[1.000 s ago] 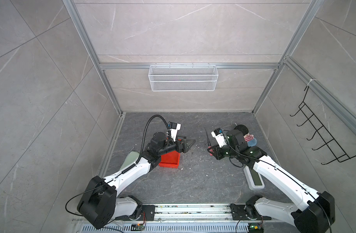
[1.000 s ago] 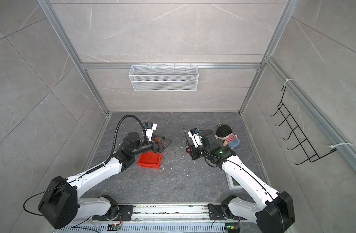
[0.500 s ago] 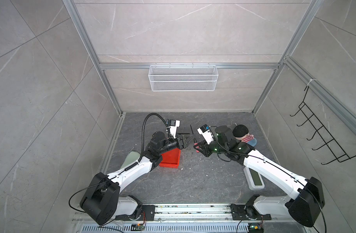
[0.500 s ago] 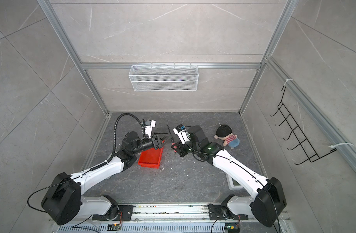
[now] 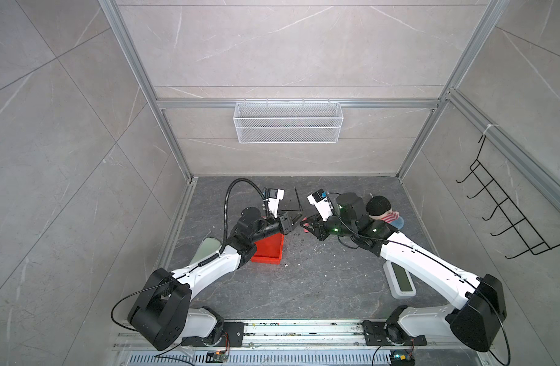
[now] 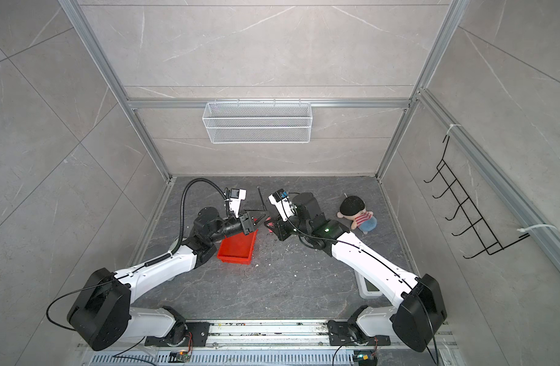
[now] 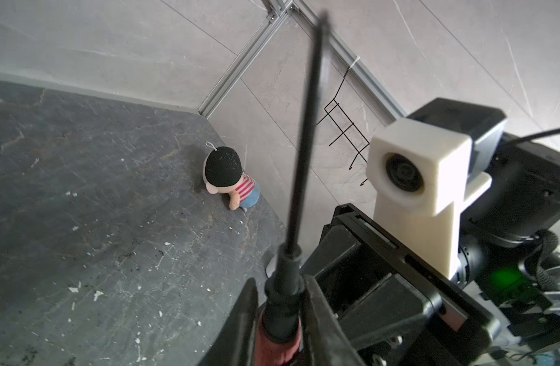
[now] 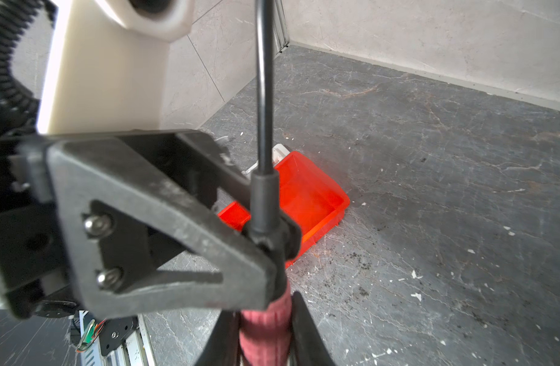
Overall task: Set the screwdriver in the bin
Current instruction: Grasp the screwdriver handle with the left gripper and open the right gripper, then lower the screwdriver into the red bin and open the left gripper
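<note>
Both top views: the left gripper (image 5: 293,221) and the right gripper (image 5: 306,227) meet nose to nose over the middle of the floor. The screwdriver (image 5: 297,199) is caught between them, its thin black shaft sticking out clear of both. The bin (image 6: 237,251) sits on the floor just beside that meeting point, partly under the left wrist. The screwdriver is outside it.

Left wrist view: the left fingers (image 7: 245,310) press on either side of the black collar, right above the red handle. That's a firm clamp on the screwdriver. A doll (image 7: 229,179) lies by the wall beyond.

Right wrist view: the right fingers (image 8: 307,332) squeeze the red handle, closed tight on it. The left gripper bites the collar just above them. Two grips, one tool, with the bin on the floor behind the shaft.
</note>
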